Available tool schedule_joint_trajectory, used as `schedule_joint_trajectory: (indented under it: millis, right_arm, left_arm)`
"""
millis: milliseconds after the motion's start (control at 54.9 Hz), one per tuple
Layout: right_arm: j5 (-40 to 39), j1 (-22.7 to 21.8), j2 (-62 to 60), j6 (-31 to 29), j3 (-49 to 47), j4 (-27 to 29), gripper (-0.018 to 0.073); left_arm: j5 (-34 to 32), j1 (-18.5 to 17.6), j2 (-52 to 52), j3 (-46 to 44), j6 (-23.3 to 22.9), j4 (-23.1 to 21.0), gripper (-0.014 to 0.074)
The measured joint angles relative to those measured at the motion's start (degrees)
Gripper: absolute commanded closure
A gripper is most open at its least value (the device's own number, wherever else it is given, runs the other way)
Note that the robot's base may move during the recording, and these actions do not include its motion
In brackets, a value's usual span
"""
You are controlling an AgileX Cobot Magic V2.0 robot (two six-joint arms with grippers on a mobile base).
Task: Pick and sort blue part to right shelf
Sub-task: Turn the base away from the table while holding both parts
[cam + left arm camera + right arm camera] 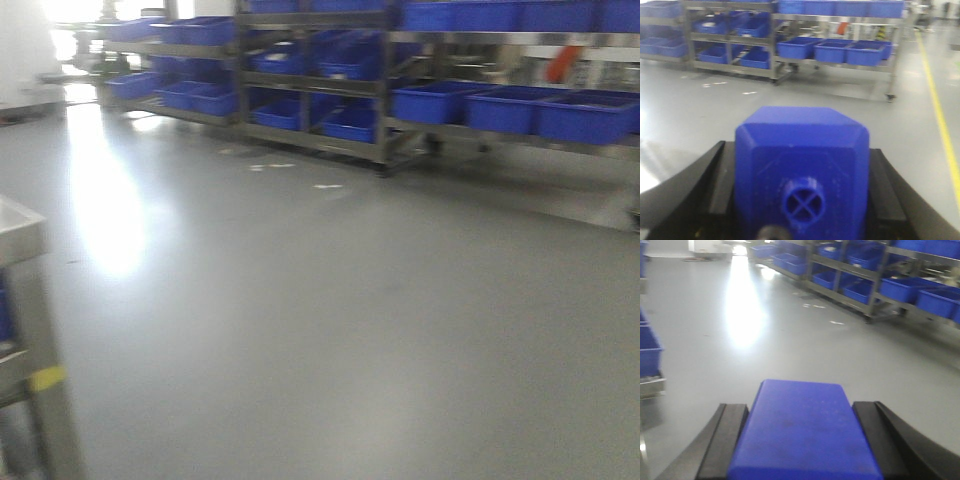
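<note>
A blue part [802,150], a solid block of matte blue plastic with bevelled upper edges, fills the left wrist view. It is pinched between the left jaws, whose wedge-shaped black fingers [692,187] press its two sides. Its stubby round cap knob [802,202] faces the camera, showing a moulded cross inside a ring, and the face around it is faintly speckled. In the right wrist view a second blue part [802,432] is clamped the same way in the right jaws, with black fingers [722,440] tight against both sides. It shows a flat, smooth rectangular face with rounded far corners, and its knob is out of sight. Both jaws are closed only as far as the blocks' width allows. Ahead lies a wide stretch of smooth grey floor [330,330], glossy enough to carry a bright white glare patch [105,220] at its left. A few small white scraps [325,186] lie near the racks. Stainless steel racks stand along the far side. The right shelf [500,37] has steel rails and carries three large blue bins [590,115] side by side, well apart from both held blocks. A yellow line [940,120] runs along the floor past the rack's right end. At the front view's left edge juts the corner of a steel worktop [20,232], with yellow tape [45,378] on its leg. All views are slightly blurred.
</note>
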Motion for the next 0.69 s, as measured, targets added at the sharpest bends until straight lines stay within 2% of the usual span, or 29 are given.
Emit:
schedule_joint_trajectory:
  millis: [692]
  right_arm:
    - [0.00,0.00,0.00,0.00,0.00,0.00,0.0377]
  left_arm:
    - [0.00,0.00,0.00,0.00,0.00,0.00,0.0242]
